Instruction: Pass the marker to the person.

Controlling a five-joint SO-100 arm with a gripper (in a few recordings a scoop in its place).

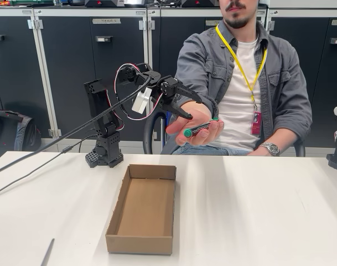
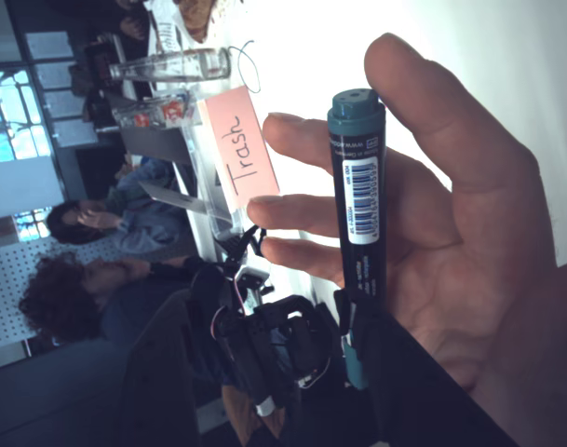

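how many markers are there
1. The marker lies across the person's open hand, above the far edge of the table, with the fingers at its end. Others may be hidden.

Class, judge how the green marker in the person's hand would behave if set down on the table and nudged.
The marker looks stiff and probably light, resting across open fingers. Its round barrel would likely roll on the flat table. The smooth plastic may slip.
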